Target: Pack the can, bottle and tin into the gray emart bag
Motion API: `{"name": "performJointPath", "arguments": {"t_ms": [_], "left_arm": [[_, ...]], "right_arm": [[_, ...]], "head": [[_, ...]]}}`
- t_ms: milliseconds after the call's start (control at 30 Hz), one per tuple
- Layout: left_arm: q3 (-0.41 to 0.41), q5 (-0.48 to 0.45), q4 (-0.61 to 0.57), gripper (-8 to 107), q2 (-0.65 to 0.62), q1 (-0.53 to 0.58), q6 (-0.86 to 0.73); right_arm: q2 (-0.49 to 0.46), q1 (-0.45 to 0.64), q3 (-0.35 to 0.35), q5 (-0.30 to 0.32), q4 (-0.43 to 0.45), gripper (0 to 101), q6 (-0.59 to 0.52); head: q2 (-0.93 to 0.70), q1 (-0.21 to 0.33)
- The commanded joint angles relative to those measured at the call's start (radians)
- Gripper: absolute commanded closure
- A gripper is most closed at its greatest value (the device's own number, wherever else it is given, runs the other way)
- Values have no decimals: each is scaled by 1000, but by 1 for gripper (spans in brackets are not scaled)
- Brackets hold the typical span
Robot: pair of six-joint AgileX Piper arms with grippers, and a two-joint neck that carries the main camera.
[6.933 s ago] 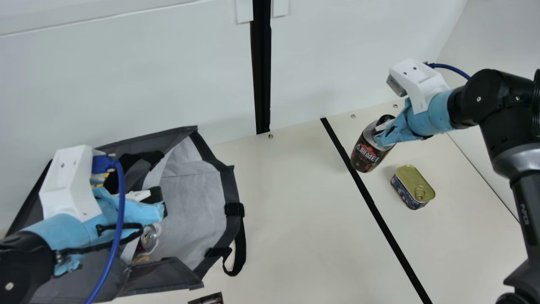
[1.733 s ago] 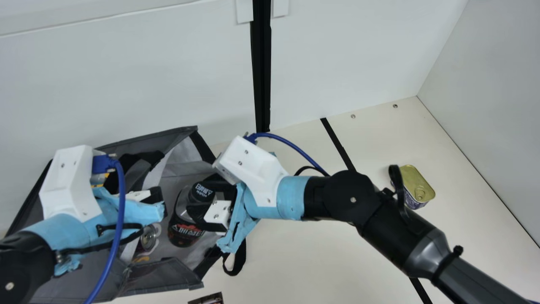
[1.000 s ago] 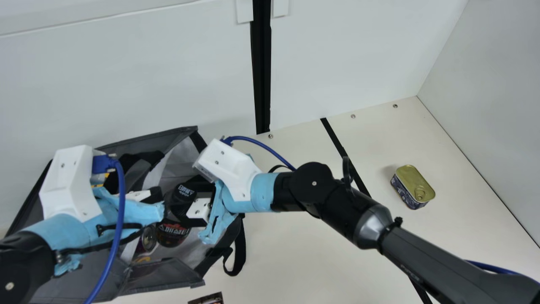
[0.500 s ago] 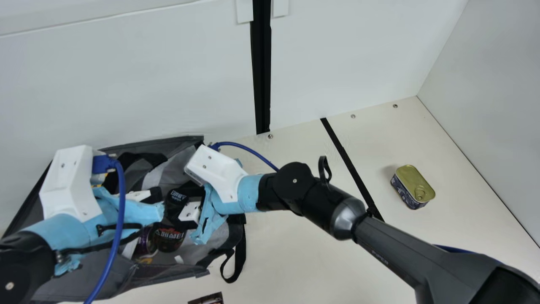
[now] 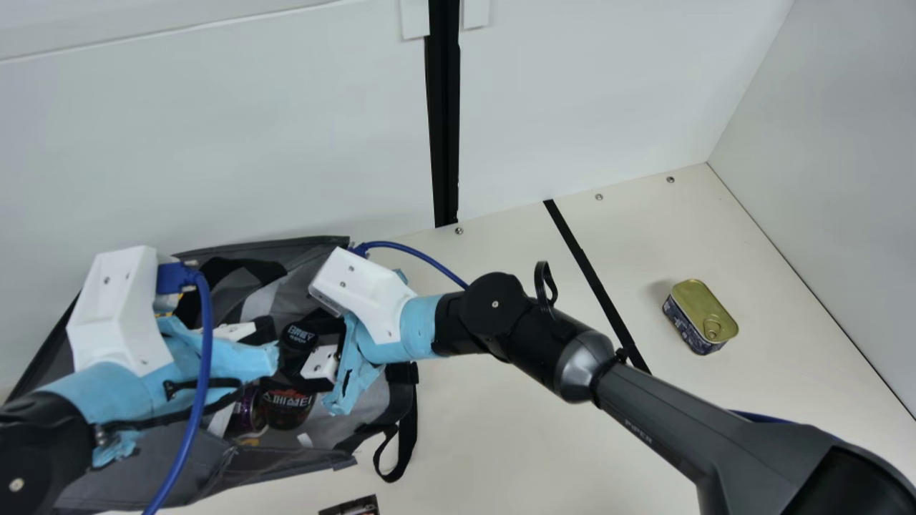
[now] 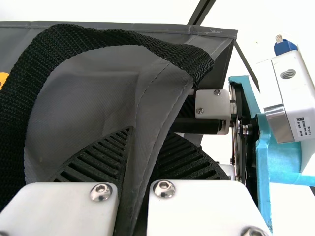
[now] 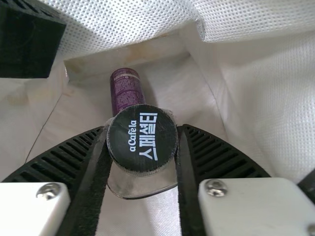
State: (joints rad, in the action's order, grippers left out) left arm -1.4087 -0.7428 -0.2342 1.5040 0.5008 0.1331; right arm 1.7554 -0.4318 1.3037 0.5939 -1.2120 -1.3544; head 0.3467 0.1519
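Observation:
In the main view my left gripper [image 5: 266,342] is shut on the gray bag's [image 5: 403,390] wall; the left wrist view shows that gripper [image 6: 150,140] with gray fabric [image 6: 165,105] pinched between its ribbed fingers. Inside the bag opening, my right gripper [image 5: 304,357] is shut on the dark bottle [image 5: 288,408] near its black cap. In the right wrist view the gripper [image 7: 142,130] has a finger on each side of the bottle [image 7: 142,137]. A purple can [image 7: 126,89] lies in the bag beside the bottle. The gold-lidded tin [image 5: 701,315] rests on the table at the right.
A black tape line [image 5: 597,282] crosses the table [image 5: 501,429] between bag and tin. White walls rise behind and at the right. A dark printed packet [image 5: 351,506] lies at the near edge. A strap loop [image 5: 395,454] hangs off the bag's right side.
My right arm has carried the bottle left from above the table near the tin and lowered it into the bag. The bag's right side has sagged. My left arm has kept still.

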Motion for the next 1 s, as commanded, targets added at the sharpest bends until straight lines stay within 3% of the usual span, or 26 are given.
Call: {"name": "performJointPath", "arguments": {"t_ms": [0,333,967], "left_arm": [[0,0,0,89,0,0,0],[0,0,0,89,0,0,0],[0,0,0,89,0,0,0]], "right_arm": [[-3,1,1,1,6,45,1],[-20,4,-8,9,21,11,9],[-114,34,-71,36,53,10,32]], "head": [[2,23],[2,23],[2,23]]}}
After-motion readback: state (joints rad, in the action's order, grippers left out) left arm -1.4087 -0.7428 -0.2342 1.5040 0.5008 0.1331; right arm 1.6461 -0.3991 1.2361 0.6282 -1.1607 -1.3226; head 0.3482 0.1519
